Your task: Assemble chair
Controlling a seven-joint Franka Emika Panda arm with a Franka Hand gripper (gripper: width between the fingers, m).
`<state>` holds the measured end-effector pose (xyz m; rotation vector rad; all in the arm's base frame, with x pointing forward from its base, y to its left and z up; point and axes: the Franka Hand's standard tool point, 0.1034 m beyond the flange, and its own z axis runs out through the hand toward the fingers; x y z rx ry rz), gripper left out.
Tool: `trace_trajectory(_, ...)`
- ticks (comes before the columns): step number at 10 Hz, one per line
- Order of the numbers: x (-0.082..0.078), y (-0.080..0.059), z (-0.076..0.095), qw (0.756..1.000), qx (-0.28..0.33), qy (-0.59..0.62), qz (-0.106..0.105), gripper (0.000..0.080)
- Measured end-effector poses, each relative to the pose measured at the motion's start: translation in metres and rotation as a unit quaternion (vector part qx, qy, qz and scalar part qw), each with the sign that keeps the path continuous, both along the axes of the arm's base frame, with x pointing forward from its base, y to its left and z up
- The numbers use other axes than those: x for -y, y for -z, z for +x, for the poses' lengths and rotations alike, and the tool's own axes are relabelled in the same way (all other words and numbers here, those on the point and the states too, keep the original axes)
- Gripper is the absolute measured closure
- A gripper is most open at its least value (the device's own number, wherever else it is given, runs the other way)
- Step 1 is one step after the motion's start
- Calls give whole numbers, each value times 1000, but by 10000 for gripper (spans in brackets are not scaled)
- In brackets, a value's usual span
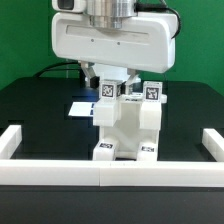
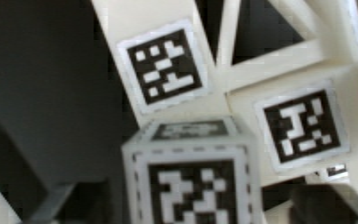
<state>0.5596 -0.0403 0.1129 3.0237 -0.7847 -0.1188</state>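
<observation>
While the gripper (image 1: 112,80) hangs low over the middle of the black table (image 1: 35,110), its fingers are seen reaching down on either side of the top of the chair (image 1: 128,125). From the exterior view it cannot be told whether the jaws are spread or pressed against the part, since the broad white gripper body hides much of them and the wrist view is filled by tagged white surfaces at close range.

The chair, a chunky white assembly of blocky parts, stands directly beneath the gripper, with its foot resting on the table just behind the white border rail (image 1: 110,170). Black-and-white square tags are carried on its upper blocks and on the two lower blocks. In the wrist view, white chair parts (image 2: 247,110) with large tags are seen tilted and very near, the dark table showing between them.

Behind the gripper, a small flat white sheet (image 1: 80,108) is seen lying on the table. Further rail pieces are set at both sides of the table. A green wall (image 1: 25,40) closes off the room behind.
</observation>
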Motion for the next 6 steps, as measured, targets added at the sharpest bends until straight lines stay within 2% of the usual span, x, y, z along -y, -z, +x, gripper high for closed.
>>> trace_trajectory(1,0,0,0,1000,0,0,0,181)
trace_trajectory(2,0,0,0,1000,0,0,0,158)
trace_trajectory(6,0,1,0,1000,-1,0,0,150)
